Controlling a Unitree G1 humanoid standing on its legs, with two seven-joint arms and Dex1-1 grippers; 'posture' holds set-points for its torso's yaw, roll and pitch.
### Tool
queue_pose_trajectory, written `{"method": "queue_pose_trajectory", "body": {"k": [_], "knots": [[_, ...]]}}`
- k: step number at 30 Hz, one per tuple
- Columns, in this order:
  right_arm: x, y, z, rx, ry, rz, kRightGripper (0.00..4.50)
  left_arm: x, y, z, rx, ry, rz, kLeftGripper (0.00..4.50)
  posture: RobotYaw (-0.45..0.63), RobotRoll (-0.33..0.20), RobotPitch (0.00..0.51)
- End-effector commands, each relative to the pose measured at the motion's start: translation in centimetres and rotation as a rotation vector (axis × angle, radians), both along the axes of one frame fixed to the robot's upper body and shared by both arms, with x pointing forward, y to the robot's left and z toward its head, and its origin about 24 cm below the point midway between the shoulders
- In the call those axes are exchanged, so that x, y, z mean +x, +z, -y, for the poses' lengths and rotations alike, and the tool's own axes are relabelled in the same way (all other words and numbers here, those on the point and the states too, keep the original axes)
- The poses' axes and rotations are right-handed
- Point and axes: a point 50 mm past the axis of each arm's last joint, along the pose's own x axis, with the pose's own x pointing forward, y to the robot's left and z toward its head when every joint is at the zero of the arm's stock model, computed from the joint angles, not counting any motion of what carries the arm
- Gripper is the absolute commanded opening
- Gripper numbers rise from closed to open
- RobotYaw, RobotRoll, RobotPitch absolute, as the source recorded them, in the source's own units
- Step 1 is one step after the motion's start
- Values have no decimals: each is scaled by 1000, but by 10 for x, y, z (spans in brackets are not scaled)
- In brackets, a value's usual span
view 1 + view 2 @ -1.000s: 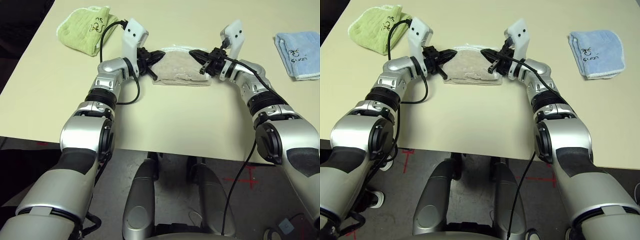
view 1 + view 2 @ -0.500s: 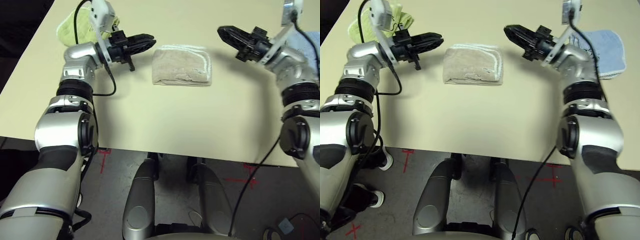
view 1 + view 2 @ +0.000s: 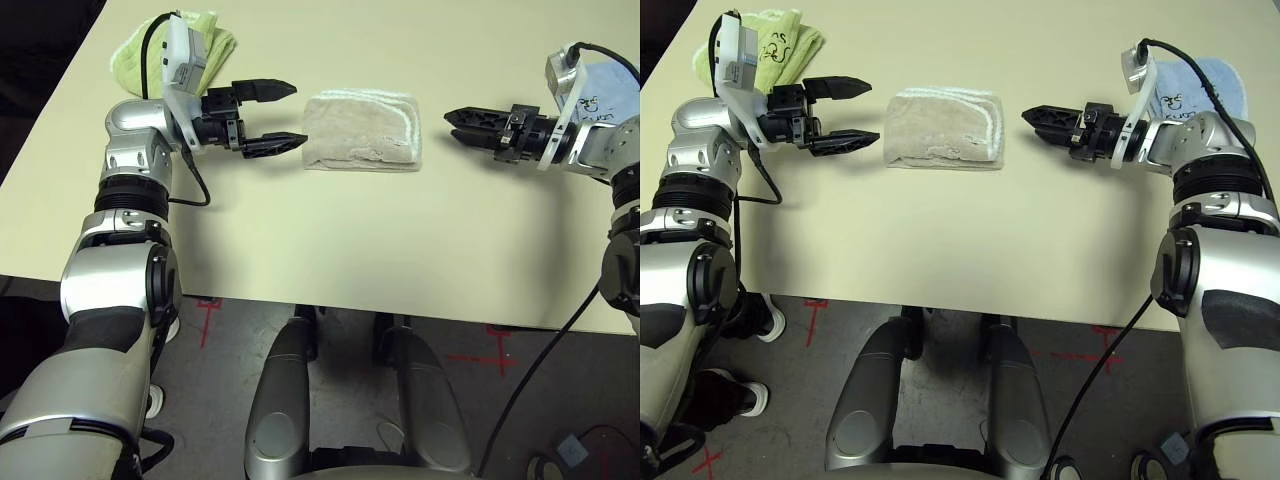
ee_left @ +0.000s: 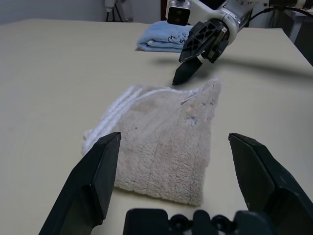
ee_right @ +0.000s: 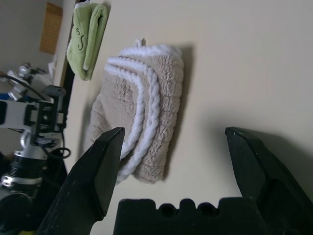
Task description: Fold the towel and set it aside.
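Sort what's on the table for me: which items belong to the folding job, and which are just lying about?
Job:
- beige towel, folded, mid-table
- left end effector, open
- right end effector, open

Lying about:
- green towel, far left
- blue towel, far right

Cream table (image 3: 330, 250) with three folded towels (image 3: 362, 132)

Silver forearms (image 3: 130, 215), black cables, white wrist cameras
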Motion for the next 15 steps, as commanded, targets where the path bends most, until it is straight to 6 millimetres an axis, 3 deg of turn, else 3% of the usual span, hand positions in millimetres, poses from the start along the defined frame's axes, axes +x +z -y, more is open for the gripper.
{"method": "queue_pose_trajectory", "body": {"k": [1,8,15], "knots": [[-5,-17,-2,15,8,-133,4500,-3,-4,0,30,-24,4,4464,128,0,365],[-6,-27,-19,33,66,-196,4500,-4,-5,0,39,-37,-2,4464,146,0,371],[3,-38,-61,32,125,-221,4500,-4,-7,2,38,-41,-5,4464,144,0,373]]}}
